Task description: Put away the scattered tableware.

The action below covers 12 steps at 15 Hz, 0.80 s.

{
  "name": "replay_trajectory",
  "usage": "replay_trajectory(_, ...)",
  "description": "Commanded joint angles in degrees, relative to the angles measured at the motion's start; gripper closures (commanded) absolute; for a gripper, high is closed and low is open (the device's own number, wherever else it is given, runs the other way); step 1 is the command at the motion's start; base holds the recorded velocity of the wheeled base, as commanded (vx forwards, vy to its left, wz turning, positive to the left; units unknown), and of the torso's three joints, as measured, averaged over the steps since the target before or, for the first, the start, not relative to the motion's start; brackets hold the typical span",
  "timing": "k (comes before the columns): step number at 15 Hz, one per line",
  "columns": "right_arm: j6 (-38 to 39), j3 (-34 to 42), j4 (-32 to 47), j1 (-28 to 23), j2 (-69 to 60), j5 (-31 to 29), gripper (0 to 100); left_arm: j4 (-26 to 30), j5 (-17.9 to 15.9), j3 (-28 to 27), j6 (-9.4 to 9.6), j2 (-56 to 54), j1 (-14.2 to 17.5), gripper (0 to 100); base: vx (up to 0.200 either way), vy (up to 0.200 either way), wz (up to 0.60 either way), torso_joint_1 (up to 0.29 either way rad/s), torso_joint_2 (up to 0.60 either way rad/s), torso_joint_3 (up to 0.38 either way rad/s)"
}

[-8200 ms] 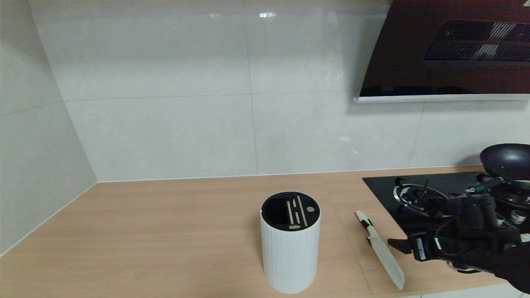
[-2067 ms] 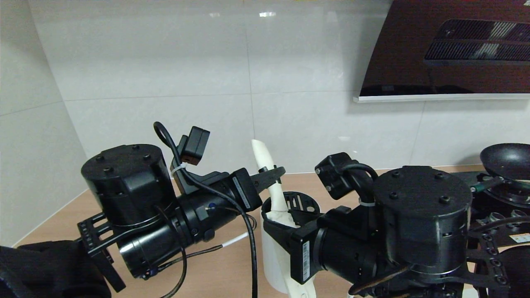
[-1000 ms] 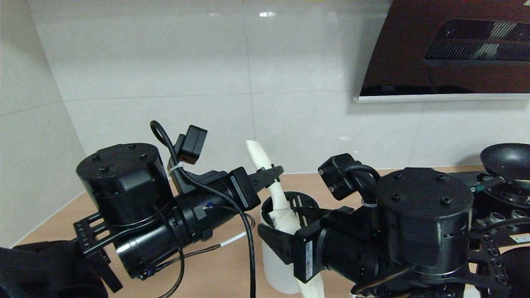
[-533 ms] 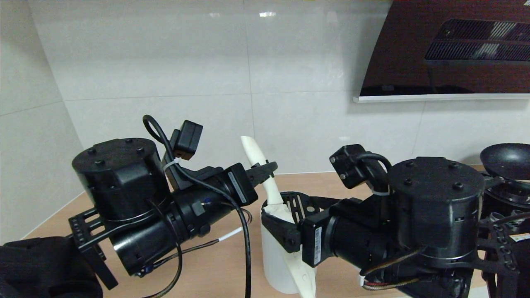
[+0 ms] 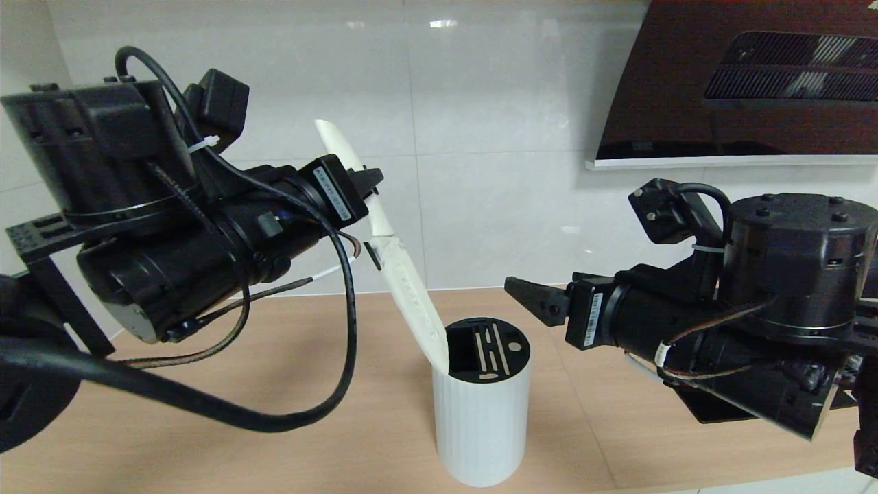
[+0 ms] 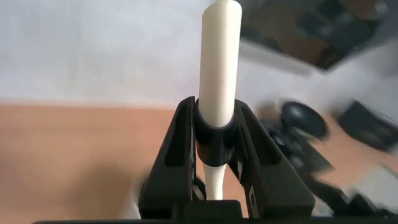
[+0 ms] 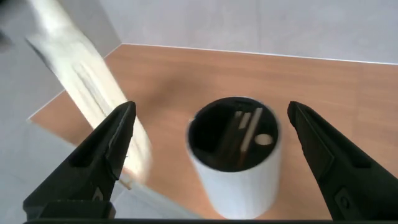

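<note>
Above countertop (image 5: 274, 425), left pincer (image 5: 369, 186) clamps knife (image 5: 406, 283), tip at holder (image 5: 481, 412).

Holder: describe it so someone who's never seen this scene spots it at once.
On the wooden counter below the white tiled wall, look mid-width near the front edge. The holder stands there, an upright white ribbed cylinder. Its black slotted top sets it apart from the knife, a slim white blade that the left gripper holds tilted, tip down at its rim.
</note>
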Motion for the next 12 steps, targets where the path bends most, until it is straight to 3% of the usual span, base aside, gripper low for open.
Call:
replay_trajectory(1, -0.03, 0.19, -0.05, -1.21, -0.27, 0.01, 0, 1.29, 1.75, -3.34, 3.35, 2.52, 0.44, 100, 0.0, 0.0, 0.0, 0.0, 0.0, 0.0)
replay_trajectory(2, -0.12, 0.28, -0.05, -1.39, -0.27, 0.01, 0, 1.29, 2.81, -4.04, 4.14, 3.58, 0.27, 100, 0.0, 0.0, 0.0, 0.0, 0.0, 0.0)
replay_trajectory(4, -0.12, 0.28, -0.05, -2.18, -0.53, 0.01, 0, 1.12, 9.84, -9.22, 8.62, 8.5, -1.23, 100, 0.0, 0.0, 0.0, 0.0, 0.0, 0.0)
replay_trajectory(5, -0.12, 0.28, -0.05, -2.27, -0.62, 0.01, 0, 1.03, 11.95, -10.54, 9.77, 9.73, -2.02, 100, 0.0, 0.0, 0.0, 0.0, 0.0, 0.0)
replay_trajectory(6, -0.12, 0.28, -0.05, -2.27, -0.62, 0.01, 0, 1.03, 12.3, -10.72, 9.85, 9.91, -2.19, 100, 0.0, 0.0, 0.0, 0.0, 0.0, 0.0)
replay_trajectory(7, -0.12, 0.46, -0.05, -3.24, -0.62, 0.01, 0, 0.94, 17.31, -11.07, 10.12, 11.49, -4.48, 100, 0.0, 0.0, 0.0, 0.0, 0.0, 0.0)
replay_trajectory(10, -0.12, 0.72, -0.05, -3.94, -0.35, 0.01, 0, -2.4, 23.9, -10.63, 10.03, 14.74, -7.73, 100, 0.0, 0.0, 0.0, 0.0, 0.0, 0.0)
replay_trajectory(11, -0.12, 0.81, -0.05, -3.94, -0.18, 0.01, 0, -6.97, 26.98, -10.63, 11.52, 17.47, -8.7, 100, 0.0, 0.0, 0.0, 0.0, 0.0, 0.0)
replay_trajectory(12, -0.12, 0.81, -0.05, -3.94, -0.09, 0.01, 0, -9.78, 27.86, -10.46, 13.28, 18.78, -9.05, 100, 0.0, 0.0, 0.0, 0.0, 0.0, 0.0)
